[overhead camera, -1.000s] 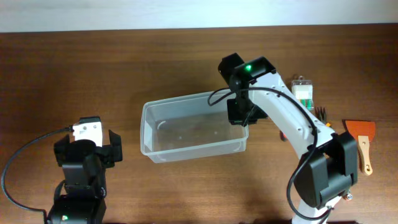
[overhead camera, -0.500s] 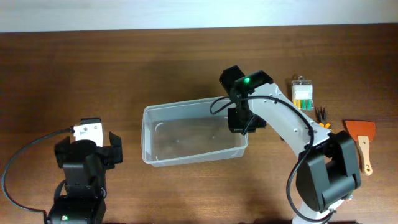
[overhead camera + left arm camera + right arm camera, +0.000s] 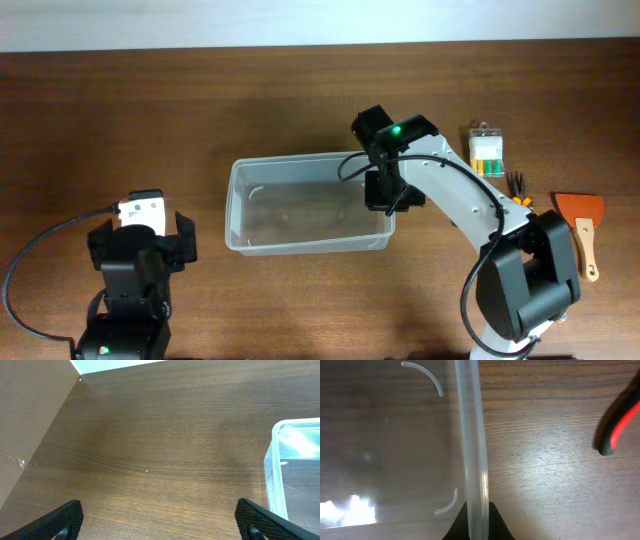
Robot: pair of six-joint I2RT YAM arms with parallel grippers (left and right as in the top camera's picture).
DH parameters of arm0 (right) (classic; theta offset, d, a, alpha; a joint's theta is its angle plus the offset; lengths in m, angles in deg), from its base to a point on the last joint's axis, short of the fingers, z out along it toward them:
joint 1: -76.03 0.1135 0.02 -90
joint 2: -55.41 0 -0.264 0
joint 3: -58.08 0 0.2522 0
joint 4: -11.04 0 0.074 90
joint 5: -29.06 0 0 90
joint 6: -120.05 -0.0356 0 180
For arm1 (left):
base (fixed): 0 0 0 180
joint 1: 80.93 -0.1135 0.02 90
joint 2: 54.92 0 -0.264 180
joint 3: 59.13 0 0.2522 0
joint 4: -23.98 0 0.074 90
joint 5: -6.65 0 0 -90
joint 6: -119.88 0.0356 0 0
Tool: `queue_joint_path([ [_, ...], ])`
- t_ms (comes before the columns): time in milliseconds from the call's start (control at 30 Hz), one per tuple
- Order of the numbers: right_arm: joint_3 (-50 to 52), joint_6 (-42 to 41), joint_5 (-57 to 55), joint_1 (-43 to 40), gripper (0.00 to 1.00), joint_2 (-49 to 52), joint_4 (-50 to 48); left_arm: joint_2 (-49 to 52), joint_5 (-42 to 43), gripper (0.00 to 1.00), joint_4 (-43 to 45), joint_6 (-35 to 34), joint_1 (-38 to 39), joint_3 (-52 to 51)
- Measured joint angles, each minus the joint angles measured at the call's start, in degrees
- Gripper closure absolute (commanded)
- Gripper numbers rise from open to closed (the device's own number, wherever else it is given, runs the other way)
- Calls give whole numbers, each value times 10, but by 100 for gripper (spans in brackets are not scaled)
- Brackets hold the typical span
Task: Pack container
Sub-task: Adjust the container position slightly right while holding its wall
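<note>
Overhead view: container [image 3: 232, 206] empty, right tool [image 3: 479, 521] clamped on its rim, left tool [image 3: 160, 527] wide open holding nothing, so nothing's packed yet.

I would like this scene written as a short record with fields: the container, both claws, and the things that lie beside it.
container: clear plastic tub, middle of the wooden table, nothing seen inside
right claw: shut on the container's right rim
left claw: open, to the left of the container, holding nothing
outside, right of container: small clear box, pliers, scraper with a wooden handle
packing: not yet started
</note>
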Motion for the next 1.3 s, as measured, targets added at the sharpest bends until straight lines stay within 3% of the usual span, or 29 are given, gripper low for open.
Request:
queue_joint_path([
  [333, 0, 33, -8, 0, 96, 0, 14, 0, 0, 1, 0, 0, 0, 0],
  [467, 0, 40, -12, 0, 84, 0, 20, 0, 0, 1, -3, 0, 0, 0],
  [900, 12, 65, -33, 0, 62, 2, 29, 0, 0, 1, -9, 0, 0, 0],
  [1067, 12, 66, -33, 0, 62, 2, 28, 0, 0, 1, -10, 0, 0, 0],
  [1233, 12, 66, -27, 0, 82, 2, 30, 0, 0, 1, -11, 0, 0, 0],
  [1300, 12, 66, -24, 0, 85, 2, 30, 0, 0, 1, -11, 0, 0, 0],
])
